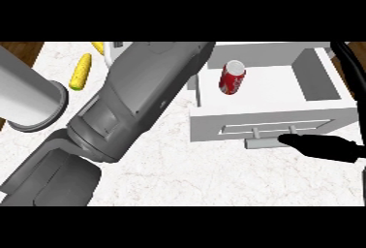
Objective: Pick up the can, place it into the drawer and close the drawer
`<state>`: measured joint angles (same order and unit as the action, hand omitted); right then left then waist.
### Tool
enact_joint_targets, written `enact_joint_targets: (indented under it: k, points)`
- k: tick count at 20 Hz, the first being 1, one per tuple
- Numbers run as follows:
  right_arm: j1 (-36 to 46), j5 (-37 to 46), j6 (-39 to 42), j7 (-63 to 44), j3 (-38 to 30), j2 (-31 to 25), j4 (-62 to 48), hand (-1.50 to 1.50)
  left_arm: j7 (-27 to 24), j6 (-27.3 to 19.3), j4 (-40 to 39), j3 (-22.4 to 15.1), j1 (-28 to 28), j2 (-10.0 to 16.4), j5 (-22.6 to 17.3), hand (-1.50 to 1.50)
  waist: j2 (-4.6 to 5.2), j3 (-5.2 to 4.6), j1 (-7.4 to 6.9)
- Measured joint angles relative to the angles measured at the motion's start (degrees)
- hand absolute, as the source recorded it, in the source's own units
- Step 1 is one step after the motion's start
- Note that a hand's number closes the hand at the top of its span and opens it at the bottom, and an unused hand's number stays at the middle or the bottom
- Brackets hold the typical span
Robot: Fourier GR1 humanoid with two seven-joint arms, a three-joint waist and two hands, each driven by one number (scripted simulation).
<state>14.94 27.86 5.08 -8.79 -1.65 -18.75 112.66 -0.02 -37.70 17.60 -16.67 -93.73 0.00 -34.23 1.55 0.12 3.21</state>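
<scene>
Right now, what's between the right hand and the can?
Head view: the drawer's front panel and handle separate the right hand from the can.

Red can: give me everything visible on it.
The red cylindrical can has white markings on its side and a pale, silvery top with a darker ring, so it looks like metal. It appears undented and upright. It stands on the floor of the open white drawer, in the left part, apart from the walls. Only the drawer floor touches it.

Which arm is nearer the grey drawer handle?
Right. The black right hand sits at the right end of the grey drawer handle; the grey left forearm lies left of the white drawer, its hand unseen.
</scene>
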Motion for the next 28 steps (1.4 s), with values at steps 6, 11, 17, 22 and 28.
enact_joint_targets:
  k: [6, 11, 17, 22, 28]
  points:
    - [4.21, 11.01, -4.17, 2.99, 5.99, 0.9, -11.46, -1.5, -1.4, 1.07, -1.01, -0.11, 0.27, 0.1, 0.58, -1.5, -0.29, -0.04, -1.83]
    - [9.06, 18.49, -8.33, 5.15, 8.7, 2.08, -23.39, -1.5, -0.33, 2.21, -1.11, 0.3, 0.16, 0.38, 0.99, -1.5, -0.6, -0.05, -2.89]
    - [15.8, 23.88, -16.33, 9.71, 8.76, 4.94, -40.08, -1.5, 0.46, 3.45, 0.03, 1.23, 1.01, 2.51, 1.55, -1.5, -0.78, -0.05, -4.01]
    - [21.5, 27.89, -23.84, 11.61, 7.56, 7.09, -53.13, -1.5, 2.29, 4.75, 1.65, 1.33, 2.25, 5.38, 2.39, -1.5, -0.94, -0.06, -4.93]
    - [29.1, 31.65, -33.79, 11.26, 4.66, 9.13, -66.1, -1.5, 4.53, 5.12, 5.59, 0.94, 4.89, 7.65, 3.34, -1.5, -1.11, -0.07, -6.17]
